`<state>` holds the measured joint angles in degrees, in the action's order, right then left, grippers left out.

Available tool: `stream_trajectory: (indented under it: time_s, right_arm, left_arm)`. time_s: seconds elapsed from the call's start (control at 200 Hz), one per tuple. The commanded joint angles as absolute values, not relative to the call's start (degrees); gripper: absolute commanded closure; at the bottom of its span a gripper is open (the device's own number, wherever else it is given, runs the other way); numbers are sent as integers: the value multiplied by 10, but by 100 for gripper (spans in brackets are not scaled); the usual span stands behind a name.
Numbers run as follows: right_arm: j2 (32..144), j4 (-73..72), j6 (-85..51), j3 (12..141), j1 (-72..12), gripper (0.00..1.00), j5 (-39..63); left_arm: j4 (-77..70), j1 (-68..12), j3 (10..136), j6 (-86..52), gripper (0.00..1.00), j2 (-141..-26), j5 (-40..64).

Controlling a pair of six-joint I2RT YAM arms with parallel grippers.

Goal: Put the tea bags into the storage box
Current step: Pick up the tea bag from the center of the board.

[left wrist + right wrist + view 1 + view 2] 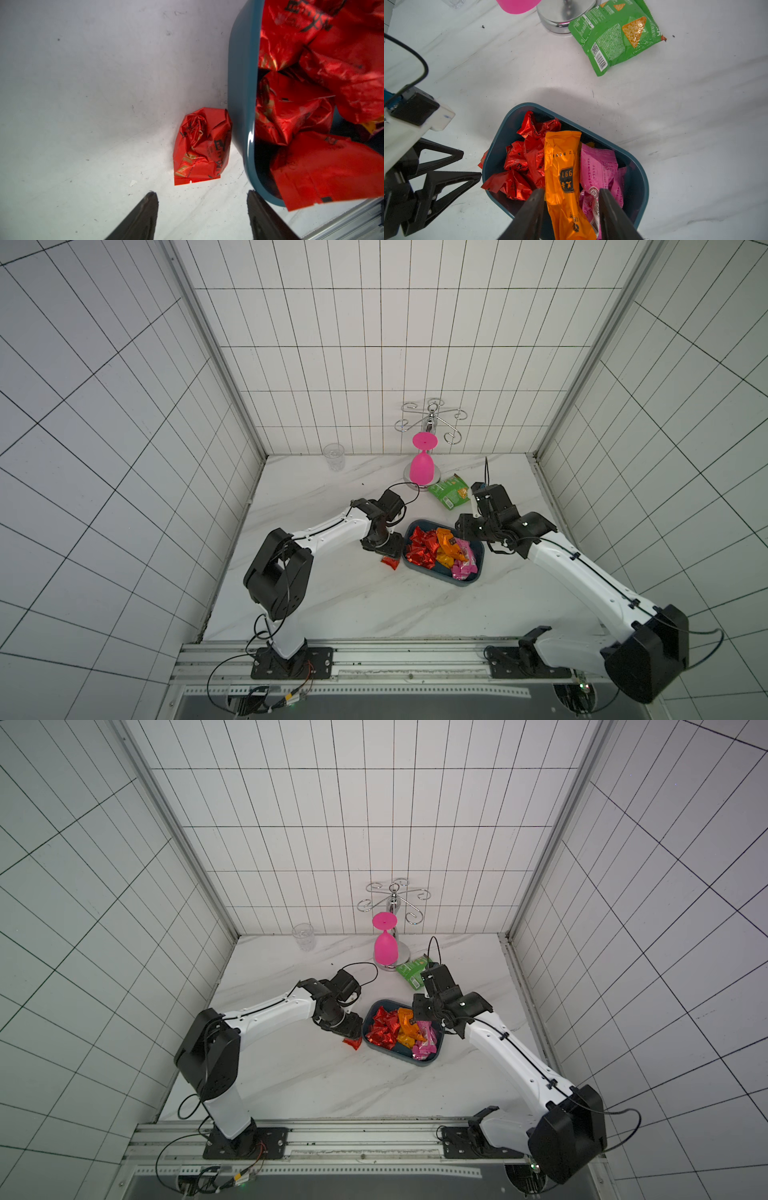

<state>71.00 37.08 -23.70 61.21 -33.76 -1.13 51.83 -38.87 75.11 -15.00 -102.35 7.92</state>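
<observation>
**One sachet left outside**

The storage box [494, 145], full of tea bags [517, 158], lies below the parted, empty right fingers [535, 199]. Ahead of the open, empty left fingers [149, 207] lies a red sachet [202, 145]. It is likely light, slippery foil, so pinch the puffed middle.

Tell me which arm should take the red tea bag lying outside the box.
Left. The left gripper hangs open by the red tea bag beside the storage box; the right gripper is over the box's far side.

Storage box [242, 83] wall just beside stray sachet [202, 145]; marble [83, 104] open elsewhere.
</observation>
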Motion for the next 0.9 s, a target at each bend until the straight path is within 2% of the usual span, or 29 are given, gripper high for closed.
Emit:
stream_trajectory:
  time_s: [0.0, 0.29, 0.41, 0.63, 0.68, 0.894]
  right_arm:
    - [696, 393, -225, 640, -328, 53, -15]
    - [662, 403, -227, 614, -316, 53, -20]
    - [642, 408, -229, 601, -311, 53, -23]
    - [622, 416, -228, 592, -302, 53, -25]
    - [621, 416, -227, 591, -301, 53, -22]
    - [643, 408, -222, 589, -298, 53, -11]
  left_arm:
    - [496, -398, 769, -154, 29, -1044, 78]
    - [487, -403, 794, -165, 30, -1108, 74]
    - [490, -404, 796, -170, 35, -1120, 53]
    - [492, -403, 794, -173, 67, -1125, 21]
    - [491, -403, 793, -173, 78, -1122, 16]
    - [498, -403, 787, -186, 80, -1094, 2]
